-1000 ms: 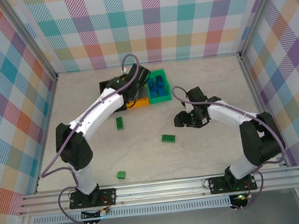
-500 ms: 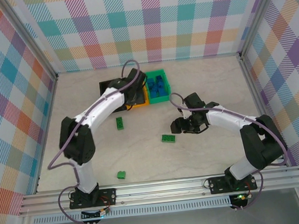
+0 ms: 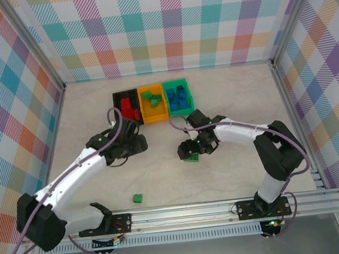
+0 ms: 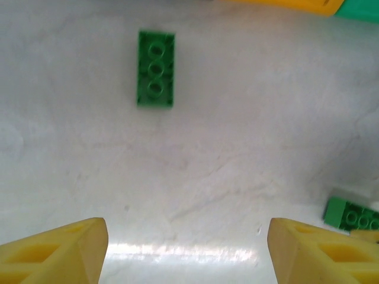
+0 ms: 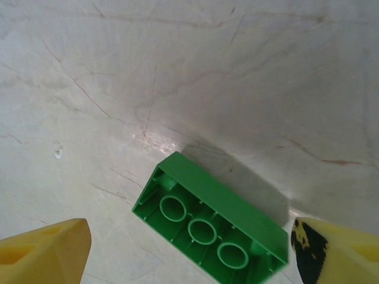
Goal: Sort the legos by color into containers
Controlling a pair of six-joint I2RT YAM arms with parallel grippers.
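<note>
Three containers stand in a row at the back: a black bin with red legos, an orange bin with green ones, and a green bin with blue ones. My left gripper hangs open over bare table, with a green lego lying underside up ahead of its fingertips. My right gripper is open and low, and a second green lego lies underside up between its yellow fingers, untouched. This same lego shows at the right edge of the left wrist view.
A small green lego lies alone near the front left of the table. The orange bin's edge and the green bin's corner show at the top of the left wrist view. Checked walls enclose the table.
My left arm has drawn back from the bins toward the middle left and its jaws have opened. My right gripper has slid left over the green lego and opened wider.
</note>
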